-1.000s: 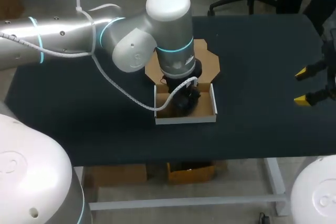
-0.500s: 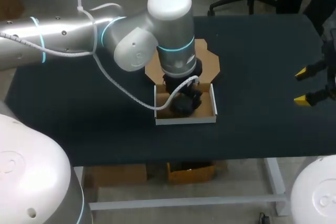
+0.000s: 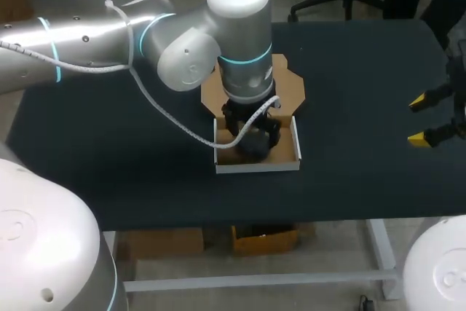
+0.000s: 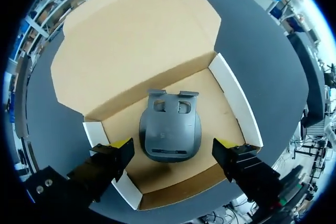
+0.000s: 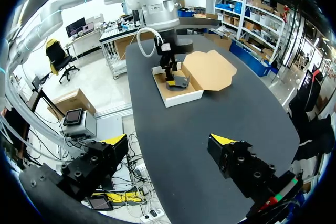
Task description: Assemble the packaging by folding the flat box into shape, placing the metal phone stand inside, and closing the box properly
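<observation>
Box [image 3: 256, 166] noted near the middle of the table [image 3: 364, 63], formed into an open tray with white side walls; its brown lid [image 4: 131, 40] lies folded back flat on the table beyond the tray; phone stand [image 4: 169, 132], dark grey metal, lies flat on the tray floor, roughly centred and apart from every wall; my left arm comes in from the left and hangs its gripper [image 4: 173, 143] directly over the tray; its fingers stand wide apart, one on each side of the stand, with bare cardboard showing between each yellow tip and the stand, so nothing is gripped; each tip sits close to a side wall of the tray; my right gripper [image 5: 169, 140] is held well apart from the box, over the table's right side; its fingers are likewise spread wide, with only bare table between them.
</observation>
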`<act>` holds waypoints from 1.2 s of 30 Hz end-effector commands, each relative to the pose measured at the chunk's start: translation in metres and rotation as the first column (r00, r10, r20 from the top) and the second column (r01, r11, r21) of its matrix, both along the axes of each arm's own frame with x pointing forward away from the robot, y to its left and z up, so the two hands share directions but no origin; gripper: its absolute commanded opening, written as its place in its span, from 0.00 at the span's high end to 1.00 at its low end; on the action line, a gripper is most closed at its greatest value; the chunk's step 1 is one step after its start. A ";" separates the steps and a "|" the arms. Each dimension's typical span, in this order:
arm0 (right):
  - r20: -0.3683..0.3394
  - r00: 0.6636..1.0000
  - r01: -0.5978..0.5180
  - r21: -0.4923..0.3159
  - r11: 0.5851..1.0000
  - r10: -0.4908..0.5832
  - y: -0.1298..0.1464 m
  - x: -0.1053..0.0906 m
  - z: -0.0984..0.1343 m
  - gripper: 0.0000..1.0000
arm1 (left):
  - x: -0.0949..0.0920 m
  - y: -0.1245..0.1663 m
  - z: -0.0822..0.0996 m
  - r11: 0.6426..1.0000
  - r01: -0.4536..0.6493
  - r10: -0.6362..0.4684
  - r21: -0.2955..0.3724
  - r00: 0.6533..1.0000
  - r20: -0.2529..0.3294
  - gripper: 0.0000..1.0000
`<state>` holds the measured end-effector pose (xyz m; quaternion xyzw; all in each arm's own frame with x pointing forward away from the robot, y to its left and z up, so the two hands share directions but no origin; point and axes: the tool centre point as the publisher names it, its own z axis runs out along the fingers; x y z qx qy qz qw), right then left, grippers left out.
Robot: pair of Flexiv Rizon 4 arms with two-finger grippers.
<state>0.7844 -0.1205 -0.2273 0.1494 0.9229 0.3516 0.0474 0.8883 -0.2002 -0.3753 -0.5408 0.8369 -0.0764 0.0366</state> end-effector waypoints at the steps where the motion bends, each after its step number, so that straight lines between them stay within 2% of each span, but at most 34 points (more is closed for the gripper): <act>1: 0.000 1.000 0.000 0.000 1.000 0.000 0.000 -0.001 0.001 0.00 | 0.002 -0.005 0.000 1.000 -0.007 0.008 0.006 1.000 -0.020 0.00; 31: 0.000 1.000 0.000 0.000 1.000 0.000 0.000 -0.001 0.001 0.00 | 0.001 -0.004 0.000 1.000 -0.002 0.002 0.004 1.000 -0.021 0.00; 36: 0.000 1.000 0.000 0.000 1.000 0.000 0.000 -0.001 0.001 0.00 | -0.004 -0.003 -0.002 0.998 -0.054 0.055 0.020 0.998 -0.028 0.00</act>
